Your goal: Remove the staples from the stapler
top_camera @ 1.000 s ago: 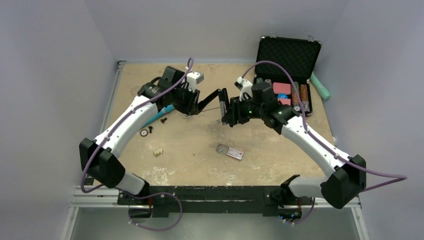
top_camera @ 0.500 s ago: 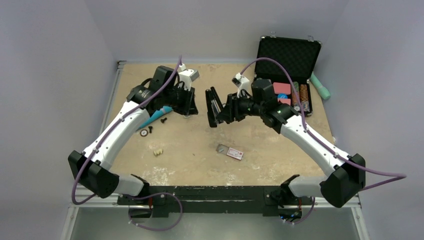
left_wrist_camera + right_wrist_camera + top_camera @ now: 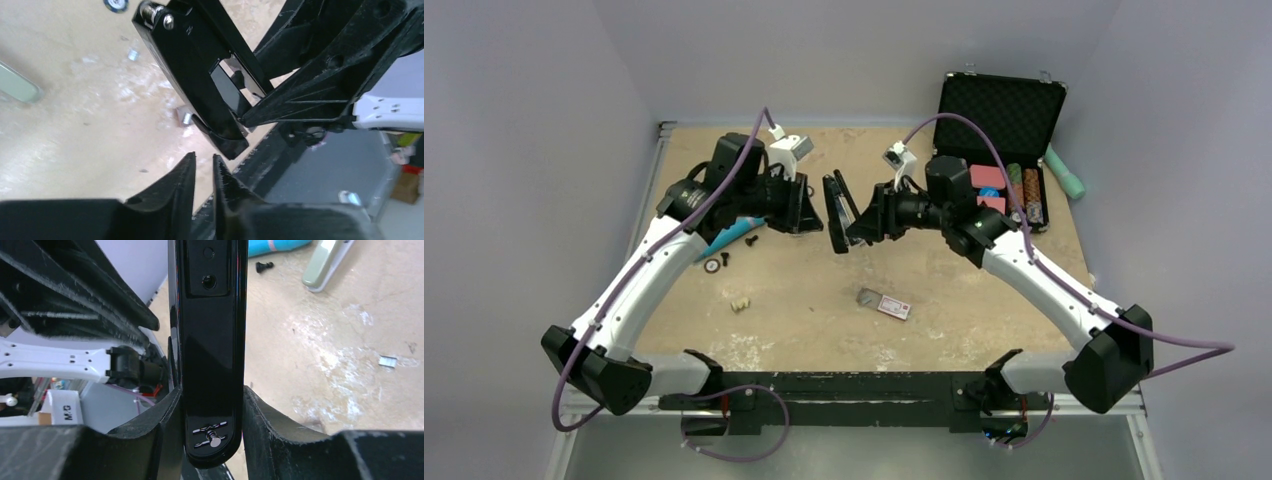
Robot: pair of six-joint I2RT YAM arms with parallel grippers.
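Hanging above the middle of the table [image 3: 804, 300], one glossy black stapler [image 3: 835, 213], hinged open, sits clamped between the jaws of the right gripper [image 3: 210, 410], the left gripper [image 3: 203, 167] hovering just beside it, all but closed on nothing.

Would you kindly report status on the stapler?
Right gripper clamped on stapler, aloft. Left gripper nearly shut, empty, just short of it. Nothing between.

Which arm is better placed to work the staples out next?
Probably left. The right end effector is clamped on the stapler, holding it aloft; the left end effector is empty, nearly closed, right beside it.
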